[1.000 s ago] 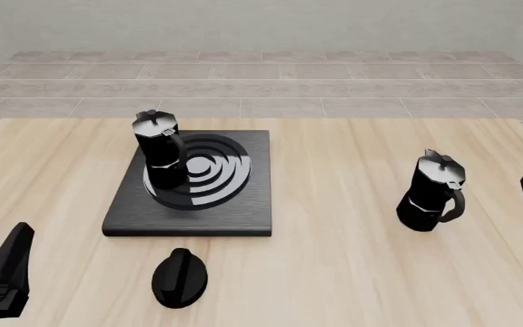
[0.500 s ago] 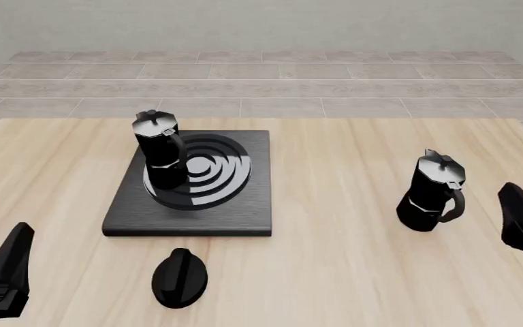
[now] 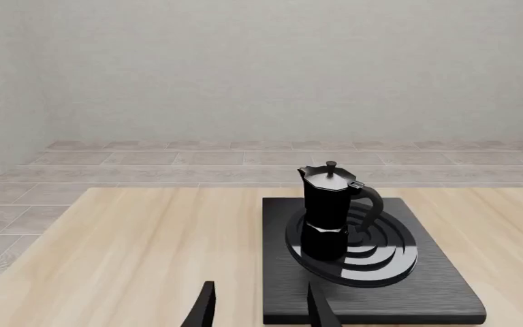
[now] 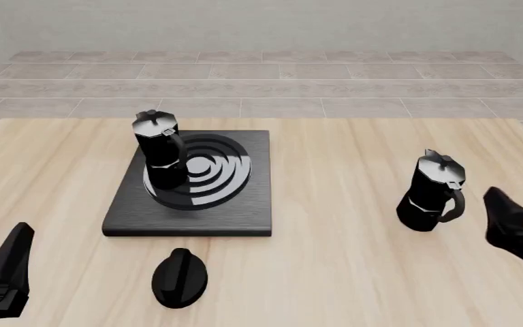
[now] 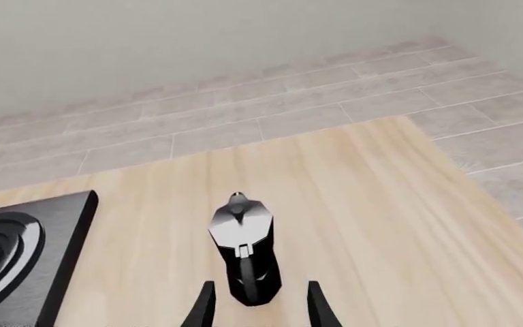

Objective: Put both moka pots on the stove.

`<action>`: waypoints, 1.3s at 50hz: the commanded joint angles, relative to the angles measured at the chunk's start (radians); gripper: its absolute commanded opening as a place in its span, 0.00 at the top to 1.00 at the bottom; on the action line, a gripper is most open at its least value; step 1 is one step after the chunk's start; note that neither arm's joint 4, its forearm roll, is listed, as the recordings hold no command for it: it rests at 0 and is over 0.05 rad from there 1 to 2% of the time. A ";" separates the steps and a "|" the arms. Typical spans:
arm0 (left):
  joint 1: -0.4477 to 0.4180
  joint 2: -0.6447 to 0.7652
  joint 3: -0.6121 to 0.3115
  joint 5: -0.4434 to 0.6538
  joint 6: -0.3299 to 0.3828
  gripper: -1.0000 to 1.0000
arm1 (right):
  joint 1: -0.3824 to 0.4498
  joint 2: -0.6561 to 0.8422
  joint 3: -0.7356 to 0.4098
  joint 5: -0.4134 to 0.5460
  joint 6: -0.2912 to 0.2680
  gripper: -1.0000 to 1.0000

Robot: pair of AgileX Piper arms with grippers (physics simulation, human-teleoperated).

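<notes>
One moka pot [image 4: 160, 155] stands upright on the stove [image 4: 243, 211], at the left of its burner rings; it also shows in the left wrist view [image 3: 329, 212] on the stove [image 3: 425, 286]. The second moka pot [image 4: 434, 193] stands on the bare table at the right, handle toward the right arm. My right gripper [image 4: 505, 212] is open just right of it. In the right wrist view the pot [image 5: 243, 253] stands just ahead of the open gripper [image 5: 259, 310], in line with the gap, untouched. My left gripper [image 4: 16, 246] is open and empty at the front left [image 3: 259, 313].
A low black oval knob [image 4: 180, 277] lies on the table just in front of the stove. The stove's corner shows in the right wrist view [image 5: 66, 225]. The table's far edge meets a tiled floor and a grey wall.
My right gripper has moved left, closer to the moka pot on the table. The left arm and both pots have not moved.
</notes>
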 commanded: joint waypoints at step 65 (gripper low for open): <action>0.000 0.000 0.000 0.000 0.000 0.00 | 0.058 0.515 0.038 -0.510 -0.072 0.00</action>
